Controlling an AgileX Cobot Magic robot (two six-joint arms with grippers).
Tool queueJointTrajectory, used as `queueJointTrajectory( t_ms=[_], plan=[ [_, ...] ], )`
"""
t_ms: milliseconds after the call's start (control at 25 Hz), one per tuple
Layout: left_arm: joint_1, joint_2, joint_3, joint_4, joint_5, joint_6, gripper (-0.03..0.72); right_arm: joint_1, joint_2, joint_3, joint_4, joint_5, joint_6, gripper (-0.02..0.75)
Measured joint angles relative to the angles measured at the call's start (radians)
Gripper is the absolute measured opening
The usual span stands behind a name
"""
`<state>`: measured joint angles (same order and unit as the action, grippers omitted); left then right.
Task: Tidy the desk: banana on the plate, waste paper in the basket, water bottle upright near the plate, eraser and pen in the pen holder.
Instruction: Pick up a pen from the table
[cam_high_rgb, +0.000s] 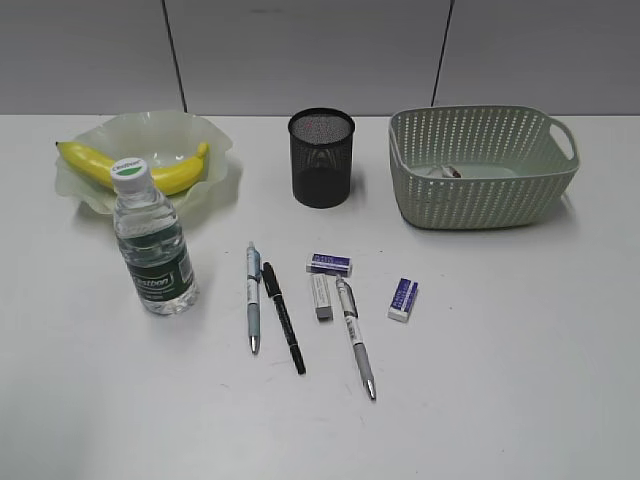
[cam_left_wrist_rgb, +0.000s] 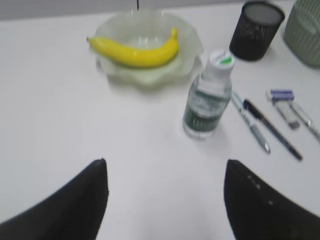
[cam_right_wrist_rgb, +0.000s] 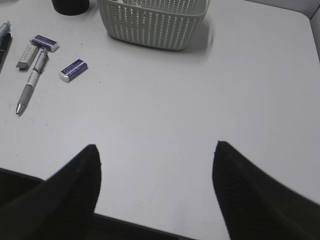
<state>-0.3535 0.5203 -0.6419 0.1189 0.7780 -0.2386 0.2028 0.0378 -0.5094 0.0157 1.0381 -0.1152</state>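
Note:
The banana (cam_high_rgb: 140, 170) lies in the wavy pale green plate (cam_high_rgb: 215, 180) at the back left; both also show in the left wrist view, banana (cam_left_wrist_rgb: 137, 52) and plate (cam_left_wrist_rgb: 187, 55). The water bottle (cam_high_rgb: 152, 240) stands upright in front of the plate, and the left wrist view shows it too (cam_left_wrist_rgb: 206, 100). The black mesh pen holder (cam_high_rgb: 321, 157) stands at back centre. The waste paper (cam_high_rgb: 447, 171) lies in the green basket (cam_high_rgb: 482, 195). Three pens (cam_high_rgb: 283, 318) and three erasers (cam_high_rgb: 330, 264) lie on the desk (cam_high_rgb: 500, 380). My left gripper (cam_left_wrist_rgb: 165, 165) and right gripper (cam_right_wrist_rgb: 155, 149) are open, empty, and absent from the exterior view.
The right wrist view shows the basket (cam_right_wrist_rgb: 155, 22), three erasers (cam_right_wrist_rgb: 73, 70), a silver pen (cam_right_wrist_rgb: 31, 86) and the desk's near edge (cam_right_wrist_rgb: 135, 222). The left wrist view shows the pen holder (cam_left_wrist_rgb: 255, 30) and pens (cam_left_wrist_rgb: 270, 130) to the right of the bottle.

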Motion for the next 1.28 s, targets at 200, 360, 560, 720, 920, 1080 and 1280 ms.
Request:
queueJointTrajectory(
  t_ms=[200, 360, 560, 720, 920, 1080, 1280],
  plan=[
    [0.0, -0.141, 0.007, -0.02, 0.342, 0.049, 0.536, 0.0, 0.0, 0.0, 0.0, 0.0, 0.0, 0.549],
    [0.0, -0.249, 0.054, -0.045, 0.431, 0.059, 0.536, 0.0, 0.0, -0.001, 0.001, -0.003, 0.0, 0.549],
    [0.0, -0.379, 0.07, -0.053, 0.366, 0.071, 0.536, 0.0, 0.088, -0.036, 0.058, -0.092, -0.028, 0.547],
    [0.0, -0.425, 0.1, -0.057, 0.295, 0.098, 0.536, 0.0, 0.294, -0.077, 0.201, -0.167, -0.197, 0.508],
    [0.0, -0.427, 0.103, -0.057, 0.285, 0.104, 0.536, 0.0, 0.65, -0.185, 0.385, -0.177, -0.412, 0.402],
    [0.0, -0.427, 0.103, -0.057, 0.283, 0.104, 0.536, 0.018, 0.933, -0.319, 0.43, -0.141, -0.465, 0.32],
    [0.0, -0.427, 0.103, -0.057, 0.283, 0.104, 0.536, 0.156, 1.236, -0.49, 0.361, -0.127, -0.357, 0.296]
  ],
)
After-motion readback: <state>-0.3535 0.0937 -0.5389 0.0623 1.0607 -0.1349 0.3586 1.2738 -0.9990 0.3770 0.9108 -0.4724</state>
